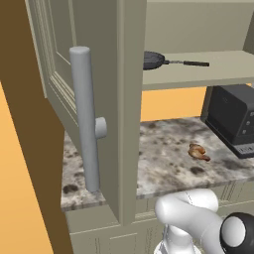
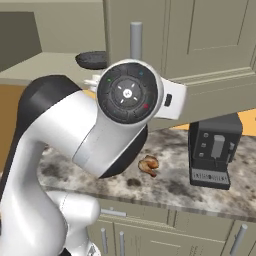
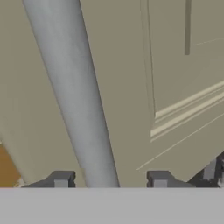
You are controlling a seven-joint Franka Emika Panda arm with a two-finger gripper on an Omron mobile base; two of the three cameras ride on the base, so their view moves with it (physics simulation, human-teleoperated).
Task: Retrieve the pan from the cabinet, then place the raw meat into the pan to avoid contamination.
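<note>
The cabinet (image 1: 131,99) stands with its left door swung out, and the grey bar handle (image 1: 85,119) faces me. Inside, the dark pan (image 1: 153,59) rests on the shelf with its thin handle pointing right; it also shows at the shelf's edge (image 2: 92,59). The raw meat (image 1: 199,152) lies on the speckled counter below (image 2: 149,164). In the hand view my gripper (image 3: 110,179) is open, one fingertip on each side of the bar handle (image 3: 74,87), with a gap on both sides. Nothing is held.
A black box-shaped appliance (image 1: 233,119) stands on the counter (image 1: 163,168) right of the meat (image 2: 214,150). The open door (image 1: 74,64) juts out over the counter's left part. An open wall cabinet door hangs above the appliance.
</note>
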